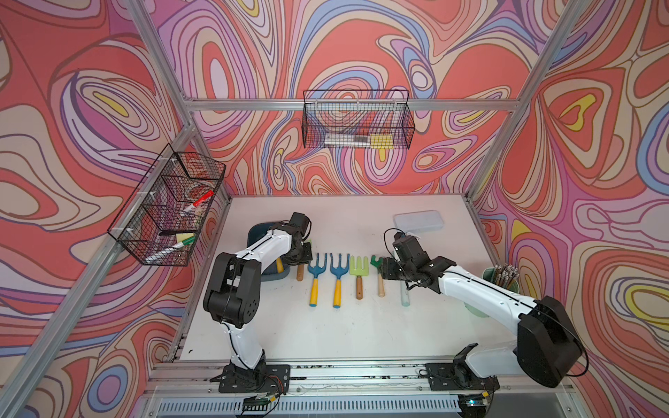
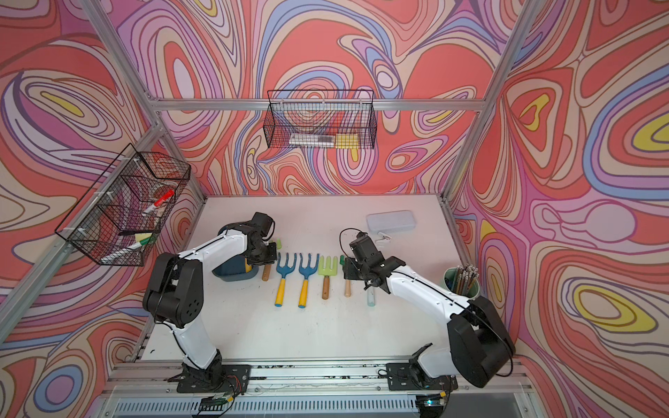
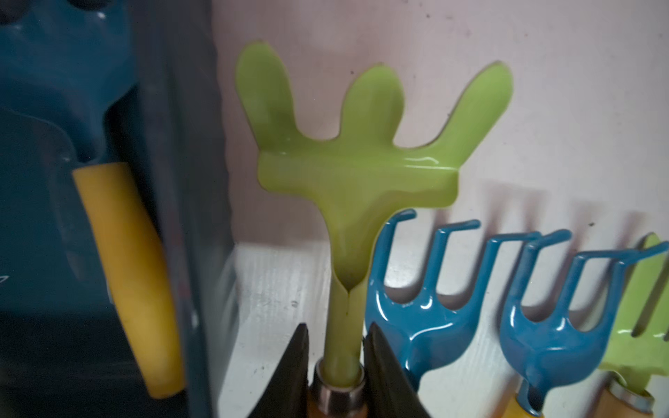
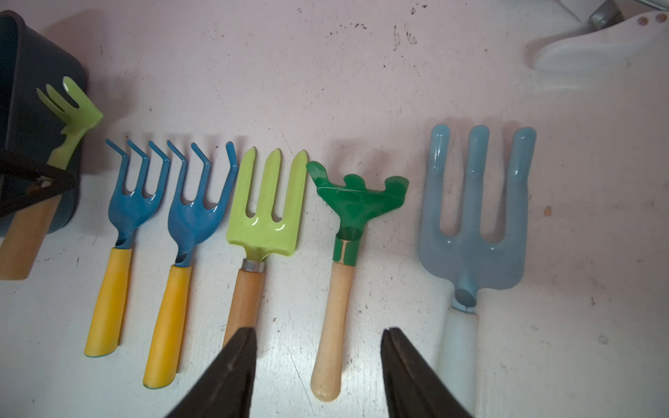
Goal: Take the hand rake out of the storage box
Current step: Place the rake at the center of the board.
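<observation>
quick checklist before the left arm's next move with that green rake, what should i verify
1. Grip: left gripper shut on the light green rake at its neck: ok.
2. Rake outside the box wall: ok.
3. Rake resting on the table: cannot tell.
4. Gap to the nearest blue rake: cannot tell, very close.
5. Other arm: right gripper open, away from it: ok.
6. Box emptied: not ok, a yellow-handled tool lies inside.

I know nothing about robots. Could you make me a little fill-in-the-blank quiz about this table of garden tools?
The left pincer grips a lime-green metal hand rake with a handle of ____.
The blue tool lying in the dark teal plastic storage box has a ____ handle.
The right pincer has its jaws ____.
Missing words: wood, yellow, open.
</observation>
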Available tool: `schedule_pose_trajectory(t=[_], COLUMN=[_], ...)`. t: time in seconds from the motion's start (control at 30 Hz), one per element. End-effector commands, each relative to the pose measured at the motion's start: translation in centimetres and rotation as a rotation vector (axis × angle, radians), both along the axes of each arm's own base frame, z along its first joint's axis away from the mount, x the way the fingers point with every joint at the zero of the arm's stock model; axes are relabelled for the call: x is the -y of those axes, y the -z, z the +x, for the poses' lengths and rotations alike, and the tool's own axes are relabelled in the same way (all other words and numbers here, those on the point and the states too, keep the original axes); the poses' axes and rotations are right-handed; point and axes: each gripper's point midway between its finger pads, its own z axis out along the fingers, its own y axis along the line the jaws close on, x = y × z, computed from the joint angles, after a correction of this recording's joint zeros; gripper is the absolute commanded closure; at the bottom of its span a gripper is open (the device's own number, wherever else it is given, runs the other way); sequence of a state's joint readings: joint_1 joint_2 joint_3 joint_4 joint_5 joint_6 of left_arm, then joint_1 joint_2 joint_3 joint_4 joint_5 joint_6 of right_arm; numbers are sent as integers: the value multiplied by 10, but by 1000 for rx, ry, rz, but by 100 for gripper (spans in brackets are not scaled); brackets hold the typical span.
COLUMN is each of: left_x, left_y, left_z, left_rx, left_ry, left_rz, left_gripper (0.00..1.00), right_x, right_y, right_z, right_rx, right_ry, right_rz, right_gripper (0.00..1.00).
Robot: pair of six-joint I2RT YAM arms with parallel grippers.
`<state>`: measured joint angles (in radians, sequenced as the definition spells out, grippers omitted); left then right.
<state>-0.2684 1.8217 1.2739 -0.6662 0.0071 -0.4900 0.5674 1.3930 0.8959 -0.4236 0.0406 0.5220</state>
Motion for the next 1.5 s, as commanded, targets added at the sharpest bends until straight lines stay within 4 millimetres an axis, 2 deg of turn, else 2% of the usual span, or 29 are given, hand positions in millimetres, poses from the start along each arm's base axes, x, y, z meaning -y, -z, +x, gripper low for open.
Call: schedule_pose_trajectory(t=[0.0,0.2,0.33,0.47,0.7,0.87,1.03,1.47], left_x=[-14,-43,-53,-45,-33,-24,-25,-19], left_y=[0,-2,-10,-11,9,14,24,37], left_z=[1,-5,-6,-16,-44,-42,-40,-46], left_rx=[14,5,11,-7,-24,0,-8,-18], left_ry=[-5,-38,-43,-32,-25,16,16,29], left_rz=[59,128,142,90,76,94,117,98], left_gripper=[84,84,84,84,84,84,84,85], right_x=[1,4,4,3,-2,-1,3,3], right_y=[-1,2,-1,-4,-5,-11,-14,-11], right_z=[-4,-7,-6,-4,-1,-1,-4,-5], right_rx=[12,8,13,20,15,22,29,24], right_ry=[8,10,9,9,-1,-8,-2,-5], right_rz=[9,6,3,3,14,5,-3,-5], right_gripper=[43,43,43,43,43,43,43,43])
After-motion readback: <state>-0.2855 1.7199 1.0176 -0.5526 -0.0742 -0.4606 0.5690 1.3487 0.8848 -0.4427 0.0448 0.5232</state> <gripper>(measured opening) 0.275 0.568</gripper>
